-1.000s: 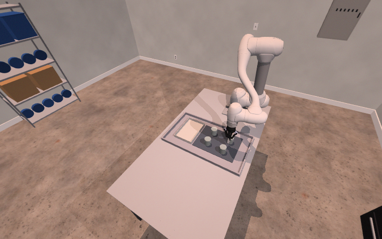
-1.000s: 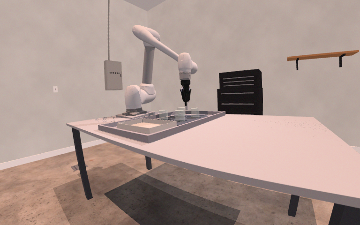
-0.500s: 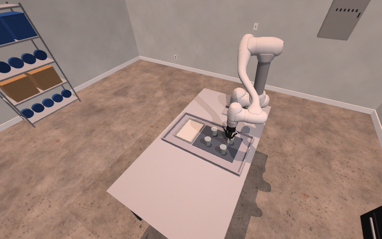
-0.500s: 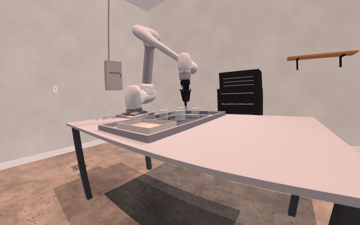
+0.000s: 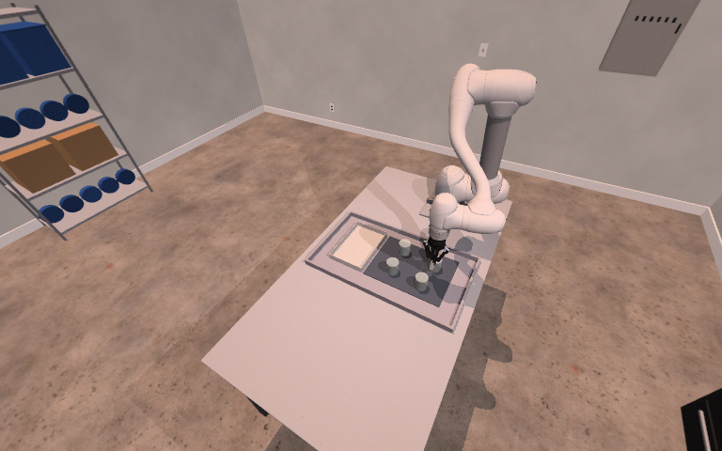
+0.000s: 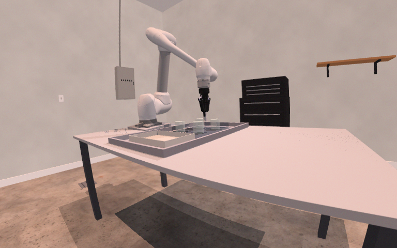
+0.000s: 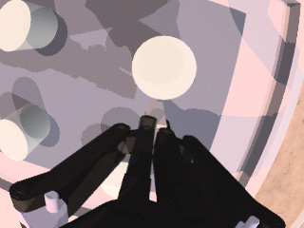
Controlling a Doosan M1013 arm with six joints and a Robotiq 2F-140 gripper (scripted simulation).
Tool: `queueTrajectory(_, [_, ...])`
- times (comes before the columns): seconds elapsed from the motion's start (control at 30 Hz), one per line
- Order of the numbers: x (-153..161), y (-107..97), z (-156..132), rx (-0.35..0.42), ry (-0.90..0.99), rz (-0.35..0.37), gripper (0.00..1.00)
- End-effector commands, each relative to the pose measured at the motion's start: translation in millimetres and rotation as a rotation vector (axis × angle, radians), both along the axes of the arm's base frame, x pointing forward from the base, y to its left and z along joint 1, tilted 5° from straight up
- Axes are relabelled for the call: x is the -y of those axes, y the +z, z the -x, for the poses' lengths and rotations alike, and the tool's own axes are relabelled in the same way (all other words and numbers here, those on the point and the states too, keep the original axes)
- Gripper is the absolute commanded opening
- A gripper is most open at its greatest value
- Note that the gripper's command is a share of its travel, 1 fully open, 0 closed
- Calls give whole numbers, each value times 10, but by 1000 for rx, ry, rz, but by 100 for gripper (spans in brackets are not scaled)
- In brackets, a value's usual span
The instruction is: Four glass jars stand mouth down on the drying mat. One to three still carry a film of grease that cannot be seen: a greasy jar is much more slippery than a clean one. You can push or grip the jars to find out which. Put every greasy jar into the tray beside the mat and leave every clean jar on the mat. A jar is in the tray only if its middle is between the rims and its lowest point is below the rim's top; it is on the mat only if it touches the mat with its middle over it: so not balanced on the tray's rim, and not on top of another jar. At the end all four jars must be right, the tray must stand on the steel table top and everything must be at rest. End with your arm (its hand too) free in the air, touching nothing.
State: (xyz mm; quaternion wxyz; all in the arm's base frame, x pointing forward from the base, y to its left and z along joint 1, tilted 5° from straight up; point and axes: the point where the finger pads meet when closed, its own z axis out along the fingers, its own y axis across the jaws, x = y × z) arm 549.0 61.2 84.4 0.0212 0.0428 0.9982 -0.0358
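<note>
Four pale glass jars stand mouth down on the dark drying mat (image 5: 412, 268): one at the back left (image 5: 405, 246), one at the front left (image 5: 392, 266), one at the front right (image 5: 421, 280), and one at the back right (image 5: 436, 266), partly hidden by my gripper. My gripper (image 5: 431, 263) (image 6: 204, 113) is shut and empty. It points down a little above jar height. In the wrist view the back right jar (image 7: 163, 67) stands upright just beyond my fingertips (image 7: 152, 123), apart from them. Two other jars (image 7: 28, 26) (image 7: 22, 129) show at the left.
The cream-floored tray (image 5: 357, 245) lies left of the mat and holds nothing. Mat and tray sit inside a low grey rimmed frame (image 5: 458, 313) on the table. The arm's base (image 5: 471, 186) stands behind the frame.
</note>
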Motion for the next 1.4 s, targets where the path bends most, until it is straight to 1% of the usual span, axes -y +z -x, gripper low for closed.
queueTrajectory(0.0, [1, -14, 17, 4, 1, 2, 0])
queueTrajectory(1.37, [-3, -16, 66, 4, 1, 2, 0])
